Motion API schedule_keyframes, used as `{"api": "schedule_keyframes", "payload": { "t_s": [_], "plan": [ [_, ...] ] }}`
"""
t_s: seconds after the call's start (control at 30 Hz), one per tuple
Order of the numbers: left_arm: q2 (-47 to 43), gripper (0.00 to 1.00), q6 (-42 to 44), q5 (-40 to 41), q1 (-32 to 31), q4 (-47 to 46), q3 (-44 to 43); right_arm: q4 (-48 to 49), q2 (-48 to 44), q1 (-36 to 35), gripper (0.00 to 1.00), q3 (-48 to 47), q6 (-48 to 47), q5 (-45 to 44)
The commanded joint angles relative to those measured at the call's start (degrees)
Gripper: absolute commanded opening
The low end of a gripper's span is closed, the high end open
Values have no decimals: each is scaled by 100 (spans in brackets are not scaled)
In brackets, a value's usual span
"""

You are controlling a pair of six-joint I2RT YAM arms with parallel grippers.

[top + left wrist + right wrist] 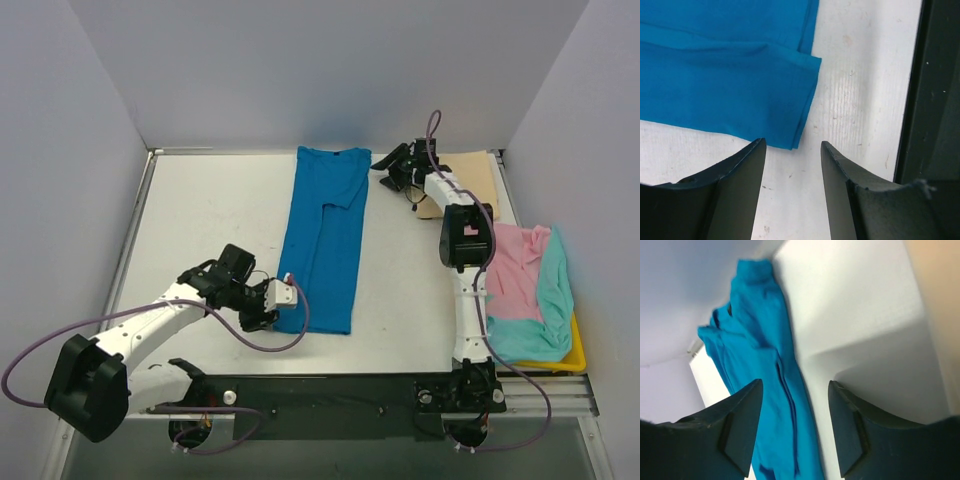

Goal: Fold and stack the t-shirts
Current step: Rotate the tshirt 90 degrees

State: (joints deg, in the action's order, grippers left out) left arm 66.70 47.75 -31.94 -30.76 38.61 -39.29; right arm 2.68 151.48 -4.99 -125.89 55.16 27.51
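Left wrist view: the left gripper [792, 144] hangs low over the bench [860, 100] close to its near edge. Its jaws stand apart with nothing between them, and only bare bench shows in the gap. Just ahead of the fingertips lies the near left corner of the bright blue t-shirt [725, 85], its hem flat, with the edge of a folded-over layer showing beyond it.

From the top external camera, this shirt is a long narrow strip down the middle of the bench, running from near the front edge to the far edge, collar end farthest away. Along the right edge, towards the near right corner, a yellow tray [577, 357] holds the pink t-shirt [512, 272] and the teal t-shirt [548, 300], both loose and crumpled, the teal one on the outer and nearer side.

Farther back, the right gripper [795, 383] sits just right of the blue shirt's collar end, jaws parted and empty. A beige board lies flat in the far right corner, partly behind the right arm.
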Motion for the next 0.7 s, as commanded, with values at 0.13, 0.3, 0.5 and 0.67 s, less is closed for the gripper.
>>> {"api": "schedule_keyframes", "payload": {
  "t_s": [0.13, 0.3, 0.5, 0.67],
  "plan": [
    [-639, 58, 129, -110, -96, -329, 518, -1355, -2524, -528, 54, 1514, -1821, -447],
    [-1351, 59, 157, -49, -149, -327, 1036, -1928, -3536, -1572, 18, 2725, -2509, -940],
    [-2388, 59, -160, 100, -298, -846, 1599, -2482, -2986, -2987, 0, 2789, -2659, -474],
    [-2583, 60, -222, 180, -378, -1004, 1766, -2605, -2598, -3455, 0, 2797, -2554, -597]
  ]
}}
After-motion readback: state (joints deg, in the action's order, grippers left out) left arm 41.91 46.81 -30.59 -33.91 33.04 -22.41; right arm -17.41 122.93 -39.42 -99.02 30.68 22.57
